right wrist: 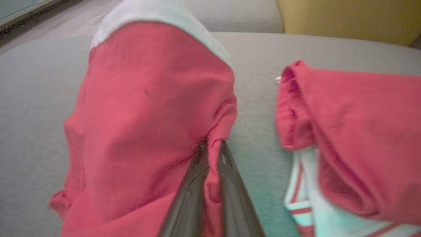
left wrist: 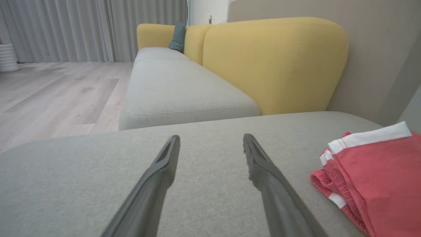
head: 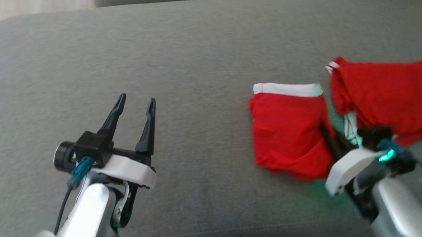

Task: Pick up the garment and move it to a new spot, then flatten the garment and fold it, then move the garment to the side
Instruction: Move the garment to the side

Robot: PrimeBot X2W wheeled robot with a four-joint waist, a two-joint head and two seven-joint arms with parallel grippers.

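Right wrist view: my right gripper [right wrist: 212, 146] is pinching a fold at the edge of the red knit garment with the white band [right wrist: 148, 98], jaws nearly together on it. The garment is being carried over the flat grey fabric sofa cushion [head: 164, 60], toward my right side. Just beside it a second red bundle with white-and-red striped trim [right wrist: 361, 115] is lying, with a strip of cushion showing between them. I cannot tell whether the two are joining lower down. My left gripper [head: 136, 101] is hovering wide open and empty over bare cushion, well apart from the cloth.

Judgement: this is looking like the move-to-the-side step, late in the task. For a clean carry I am wanting the pinch to be taking every layer of the fold. I am planning on moving quickly to the right and letting go while watching whether the neighbouring bundle is dragging along. If it is, I am bringing the left gripper in for the opposite edge.
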